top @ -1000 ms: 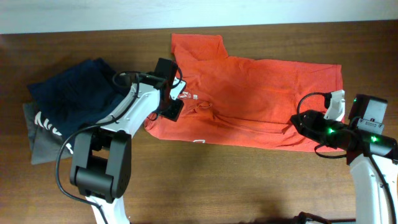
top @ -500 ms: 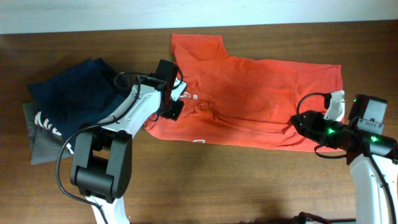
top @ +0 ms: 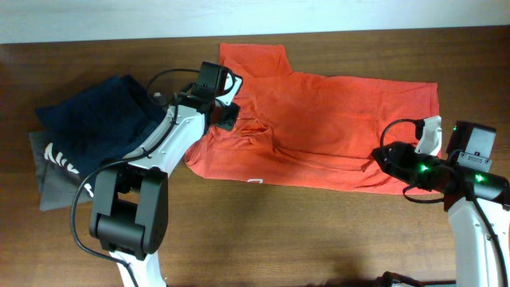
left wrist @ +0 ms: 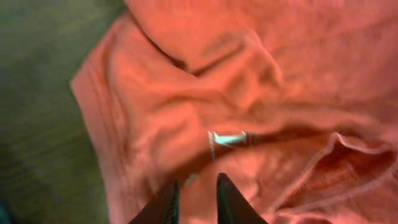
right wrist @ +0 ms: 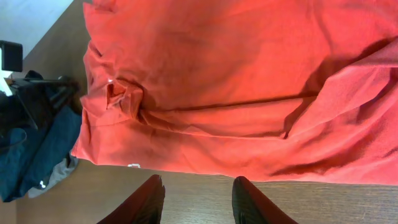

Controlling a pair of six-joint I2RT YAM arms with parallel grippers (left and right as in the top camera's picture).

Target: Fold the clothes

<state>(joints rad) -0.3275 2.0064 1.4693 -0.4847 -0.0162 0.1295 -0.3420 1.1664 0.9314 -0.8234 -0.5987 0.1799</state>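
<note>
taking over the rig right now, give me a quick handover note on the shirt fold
Left gripper: fingers slightly apart above the collar area by the white neck tag, no cloth visibly pinched.
Right gripper: open, empty, over bare table just off the shirt's near edge.
Orange-red T-shirt: spread across the table, rumpled near the collar; navy garment and grey garment lie to its left.
Done: near side folded in over the body.
Left: the far side and the remaining folds.

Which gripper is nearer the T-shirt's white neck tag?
Left. The left gripper is right beside the neck tag at the collar. The right gripper is near the T-shirt's opposite end, over the table.
</note>
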